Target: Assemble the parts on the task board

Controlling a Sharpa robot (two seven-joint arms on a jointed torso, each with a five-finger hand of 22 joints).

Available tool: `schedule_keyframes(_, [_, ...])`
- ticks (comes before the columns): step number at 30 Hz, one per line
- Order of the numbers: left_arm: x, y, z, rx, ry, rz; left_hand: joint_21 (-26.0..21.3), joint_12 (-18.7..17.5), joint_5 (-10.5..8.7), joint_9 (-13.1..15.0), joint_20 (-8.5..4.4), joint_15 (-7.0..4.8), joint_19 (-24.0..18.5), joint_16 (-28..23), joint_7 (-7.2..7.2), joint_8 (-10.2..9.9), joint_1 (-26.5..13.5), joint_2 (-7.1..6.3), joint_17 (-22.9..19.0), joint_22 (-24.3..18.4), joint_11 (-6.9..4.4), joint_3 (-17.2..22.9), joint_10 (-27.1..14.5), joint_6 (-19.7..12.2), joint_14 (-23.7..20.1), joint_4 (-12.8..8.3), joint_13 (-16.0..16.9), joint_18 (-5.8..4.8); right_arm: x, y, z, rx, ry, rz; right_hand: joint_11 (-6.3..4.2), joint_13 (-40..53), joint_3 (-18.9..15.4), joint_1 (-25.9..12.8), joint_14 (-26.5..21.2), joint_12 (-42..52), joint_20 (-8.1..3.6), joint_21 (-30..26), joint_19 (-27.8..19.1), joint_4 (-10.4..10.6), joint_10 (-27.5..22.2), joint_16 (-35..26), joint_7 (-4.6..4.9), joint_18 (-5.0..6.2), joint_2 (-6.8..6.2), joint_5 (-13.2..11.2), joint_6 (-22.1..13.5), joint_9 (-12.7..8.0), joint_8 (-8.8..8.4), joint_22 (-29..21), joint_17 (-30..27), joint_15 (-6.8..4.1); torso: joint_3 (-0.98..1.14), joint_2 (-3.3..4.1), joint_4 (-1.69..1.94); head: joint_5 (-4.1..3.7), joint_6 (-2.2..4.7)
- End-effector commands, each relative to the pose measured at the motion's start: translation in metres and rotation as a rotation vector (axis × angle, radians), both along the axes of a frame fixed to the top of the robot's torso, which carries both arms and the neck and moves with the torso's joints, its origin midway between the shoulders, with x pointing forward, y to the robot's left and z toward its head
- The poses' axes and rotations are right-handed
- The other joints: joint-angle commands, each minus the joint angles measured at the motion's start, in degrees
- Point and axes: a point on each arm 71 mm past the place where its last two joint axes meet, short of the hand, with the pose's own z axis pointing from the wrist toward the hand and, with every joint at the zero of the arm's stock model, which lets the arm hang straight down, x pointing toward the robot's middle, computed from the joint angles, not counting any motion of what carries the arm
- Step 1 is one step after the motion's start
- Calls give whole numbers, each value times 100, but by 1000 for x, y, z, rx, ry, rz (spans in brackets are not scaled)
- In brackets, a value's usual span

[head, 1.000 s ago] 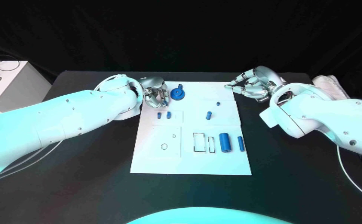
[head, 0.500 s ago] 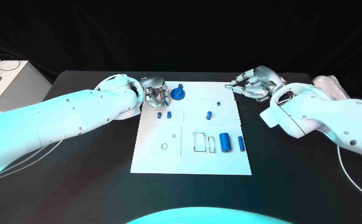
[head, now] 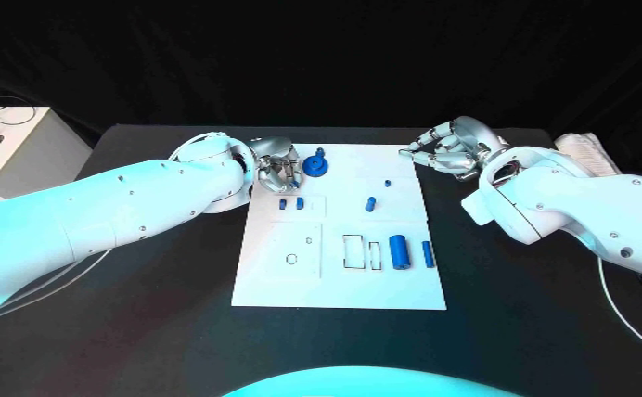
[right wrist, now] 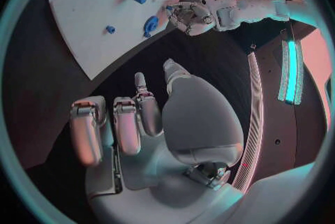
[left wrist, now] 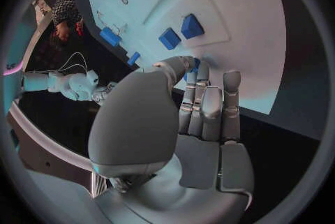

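The white task board lies mid-table. A round blue part stands at its far left corner. My left hand is beside that part, and thumb and fingertips pinch a separate small blue part. From the right wrist the same disc shows against the left hand. Two small blue blocks sit just nearer on the board. My right hand hovers off the board's far right corner, fingers loosely bent and holding nothing.
Further blue parts lie on the board: a small peg, a short block and cylinders near the right edge. A white box stands at the table's left edge, and a pale object at its far right.
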Motion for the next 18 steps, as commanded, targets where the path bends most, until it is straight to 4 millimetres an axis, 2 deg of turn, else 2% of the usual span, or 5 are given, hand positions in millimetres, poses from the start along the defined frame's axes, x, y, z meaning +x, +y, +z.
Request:
schedule_keyframes(1, [-3, -3, -3, 2, 19, -19, 15, -17, -30, 1, 4, -19, 40, 23, -1, 16, 4, 42, 3, 4, -2, -3, 28, 33, 25, -46, -5, -13, 0, 1, 0, -8, -6, 16, -18, 622, -39, 39, 546, 8, 7, -9, 579, -8, -10, -34, -8, -71, 35, -6, -33, -8, 34, 1479, 1268, 22, 0, -1, -4, 0, -2])
schedule_keyframes(11, [-2, -2, -4, 14, 20, -10, 1, -36, -28, 2, 0, -23, 23, 15, 0, 5, -9, 37, -29, -17, -1, -7, 31, 29, 10, -58, 1, -8, 0, 1, 0, -7, -7, 15, -18, 622, -39, 39, 546, 8, 7, -9, 579, -8, -10, -34, -8, -71, 35, -6, -33, -8, 34, 1479, 1268, 22, 3, -3, -4, -4, 10])
schedule_keyframes(18, [-2, -2, -7, 51, 41, -8, -86, -188, -28, -32, 20, 26, -87, -29, 52, -126, -105, 9, -198, -131, 62, -9, -93, -121, -98, -60, -3, 5, 0, 1, 0, -8, -7, 15, -18, 622, -39, 39, 546, 8, 7, -9, 579, -8, -10, -34, -8, -71, 35, -6, -33, -8, 34, 1479, 1268, 22, 0, -3, -2, -4, 3])
